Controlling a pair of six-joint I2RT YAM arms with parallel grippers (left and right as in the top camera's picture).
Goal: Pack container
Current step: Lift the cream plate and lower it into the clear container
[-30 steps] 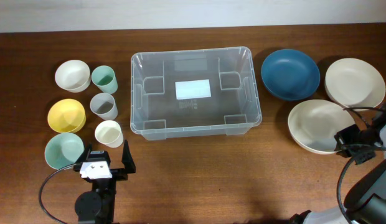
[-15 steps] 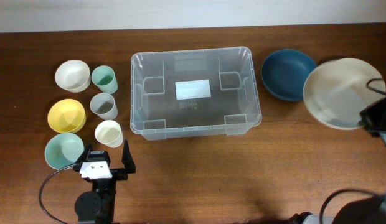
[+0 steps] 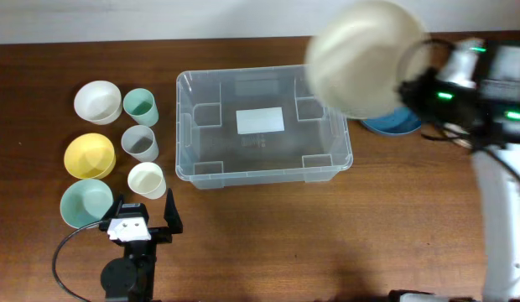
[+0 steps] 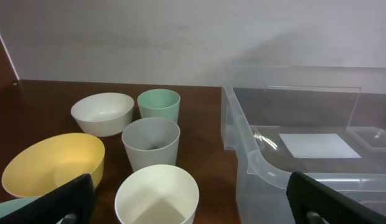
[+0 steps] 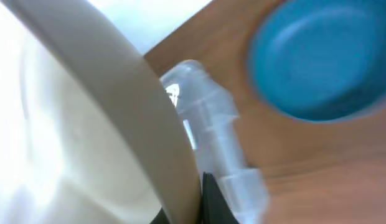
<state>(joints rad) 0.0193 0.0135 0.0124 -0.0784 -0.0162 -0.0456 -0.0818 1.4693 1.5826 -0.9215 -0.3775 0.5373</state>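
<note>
Dark wooden table (image 3: 260,243), pale wall behind, and the clear container (image 3: 262,177) sits in the middle with nothing in it yet. High over its far right corner comes a big cream bowl (image 3: 361,59), tilted and blurred, carried by its rim alone.

That is the worry. A thin pinch on one edge of a wide bowl leaves the weight hanging off to the side, so a quick swing or a sudden stop could twist it loose. Brought down at this tilt, it might clip the container's right wall, shove the bin along the table, or land crooked on the moulded ribs (those inner steps look awkward for a flat seat). The blue bowl (image 3: 396,124) lies just beneath the arm too, near enough to be caught on a low pass.

The right gripper (image 3: 409,82) is clamped tight on the cream bowl's rim, as the wrist view shows. The left gripper (image 3: 143,210) stands spread wide, holding nothing, just in front of the white cup (image 3: 146,179).
</note>
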